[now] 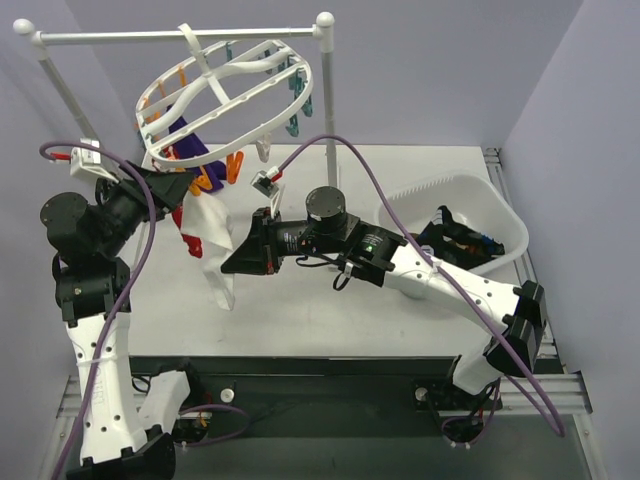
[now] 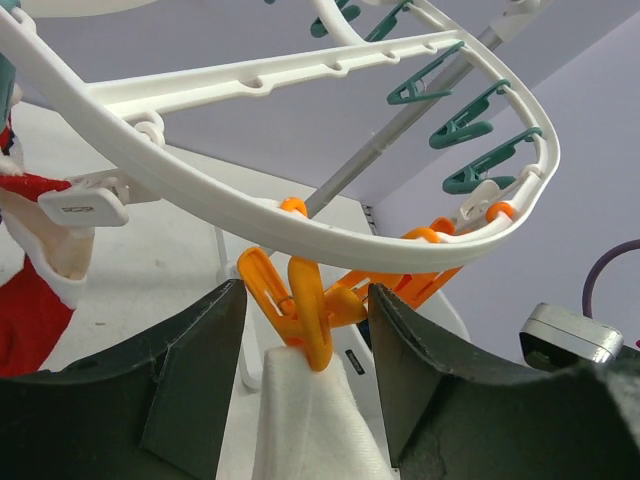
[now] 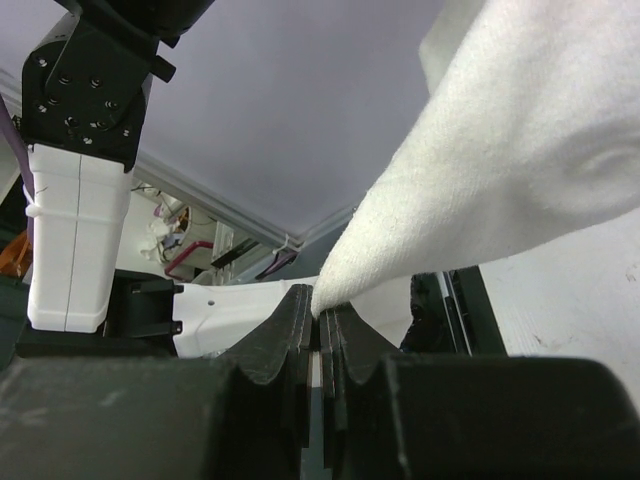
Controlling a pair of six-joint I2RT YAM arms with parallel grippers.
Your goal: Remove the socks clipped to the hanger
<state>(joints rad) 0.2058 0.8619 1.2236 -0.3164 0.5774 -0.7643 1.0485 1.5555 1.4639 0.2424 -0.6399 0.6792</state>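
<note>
Pinches the soft, light white sock (image 1: pixel 214 255), hung by an orange clip (image 2: pixel 303 318) under the hanger (image 1: pixel 232 88), in the right gripper (image 3: pixel 318 312); straddles that clip, the likely release point, with left gripper (image 2: pixel 304 298) fingers apart.

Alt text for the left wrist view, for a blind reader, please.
An orange clip on the white hanger pinches the top of a white sock, between the fingers of the open left gripper. Teal clips hang farther along the ring.

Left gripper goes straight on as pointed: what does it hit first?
Likely the orange plastic clip pinching the white fabric sock, sitting between the fingers of the open left gripper; the white plastic hanger ring lies just beyond, depth unclear.
</note>
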